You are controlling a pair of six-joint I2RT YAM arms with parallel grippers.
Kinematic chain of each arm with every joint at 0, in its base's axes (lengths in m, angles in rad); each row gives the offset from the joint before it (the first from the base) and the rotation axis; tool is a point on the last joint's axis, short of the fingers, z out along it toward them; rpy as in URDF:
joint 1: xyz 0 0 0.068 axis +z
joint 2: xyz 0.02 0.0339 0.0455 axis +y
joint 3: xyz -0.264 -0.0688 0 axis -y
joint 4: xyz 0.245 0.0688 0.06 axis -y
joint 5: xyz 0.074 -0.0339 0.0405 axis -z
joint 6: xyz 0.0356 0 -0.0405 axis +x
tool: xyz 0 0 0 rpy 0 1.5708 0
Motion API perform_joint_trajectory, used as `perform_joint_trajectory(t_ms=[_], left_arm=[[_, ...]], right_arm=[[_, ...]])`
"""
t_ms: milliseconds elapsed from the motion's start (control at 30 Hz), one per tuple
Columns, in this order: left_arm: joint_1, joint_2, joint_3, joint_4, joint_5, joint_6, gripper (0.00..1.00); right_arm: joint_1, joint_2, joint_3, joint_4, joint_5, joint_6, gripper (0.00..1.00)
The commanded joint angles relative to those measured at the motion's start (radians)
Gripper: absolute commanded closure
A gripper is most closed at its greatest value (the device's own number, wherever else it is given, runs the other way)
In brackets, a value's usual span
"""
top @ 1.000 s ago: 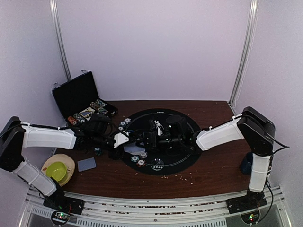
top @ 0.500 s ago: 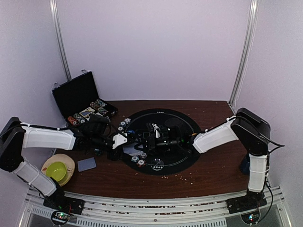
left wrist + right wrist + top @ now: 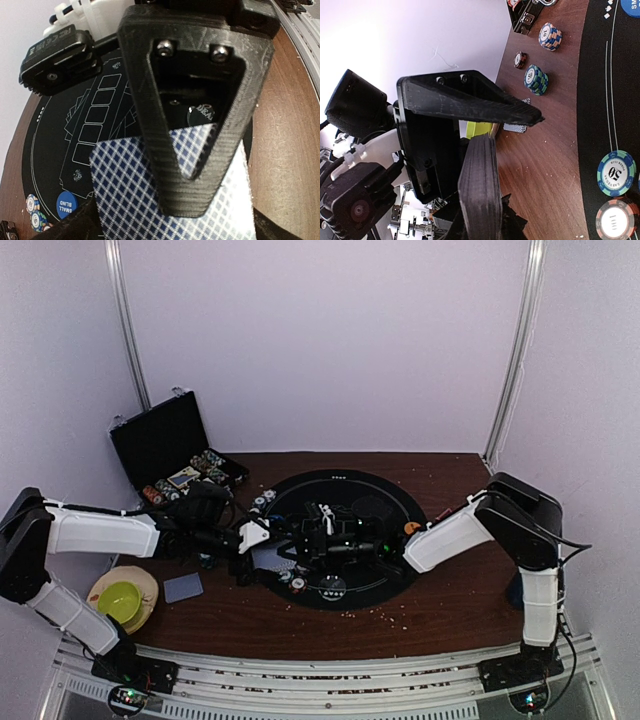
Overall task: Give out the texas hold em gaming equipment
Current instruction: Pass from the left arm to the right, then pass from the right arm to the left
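While both arms meet over the left side of the round black felt mat [image 3: 340, 488], a deck of blue-and-white chequered-back playing cards [image 3: 125, 200] is held between them at the mat's near-left rim.

Left gripper [image 3: 262, 545]: jaws spread wide, its two fingers at the lower corners of its own wrist view, with the deck lying loose between them.

Right gripper [image 3: 296, 546]: jaws drawn together on the far end of the deck, one black triangular finger laid across the chequered back. The finger beneath is hidden.

Already set out:
- a blue round "small blind" button disc [image 3: 66, 204] and several striped poker chips [image 3: 616, 172] on the mat
- two short chip stacks [image 3: 536, 79] on the brown wooden table [image 3: 450, 590], just off the mat's rim
- an orange button disc [image 3: 411, 528] at the mat's right edge
- a grey-blue card [image 3: 183, 587] face down on the wood near the left arm

Left to do, by judgement: the open black hinged case [image 3: 160, 440] holds more chips, and no seat on the mat shows a dealt hand, so the distribution appears less than half done.
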Motion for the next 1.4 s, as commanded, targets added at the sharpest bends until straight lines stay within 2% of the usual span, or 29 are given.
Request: perform_joint_trajectory(t_ms=[0, 133, 467, 733, 1067, 1233, 1367], left_arm=[[-0.001, 0.018, 0.024, 0.03, 0.021, 0.0, 0.07], [-0.002, 0.029, 0.031, 0.018, 0.025, 0.007, 0.14], [-0.001, 0.034, 0.035, 0.005, 0.048, 0.013, 0.14], [-0.001, 0.049, 0.044, -0.013, 0.059, 0.022, 0.18], [-0.001, 0.079, 0.057, -0.023, 0.051, 0.028, 0.15], [-0.001, 0.086, 0.06, -0.03, 0.053, 0.031, 0.1], [-0.001, 0.094, 0.064, -0.036, 0.052, 0.037, 0.11]], right_arm=[[0.002, 0.004, -0.002, 0.045, 0.014, -0.002, 1.0], [0.003, -0.001, -0.001, 0.017, 0.02, -0.02, 1.0], [0.002, 0.022, 0.021, -0.031, 0.037, -0.044, 1.0], [0.002, 0.029, 0.027, -0.035, 0.036, -0.046, 1.0], [0.003, 0.039, 0.03, -0.007, 0.02, -0.026, 1.0], [0.002, 0.039, 0.029, -0.001, 0.019, -0.023, 1.0], [0.003, 0.038, 0.029, 0.003, 0.017, -0.018, 1.0]])
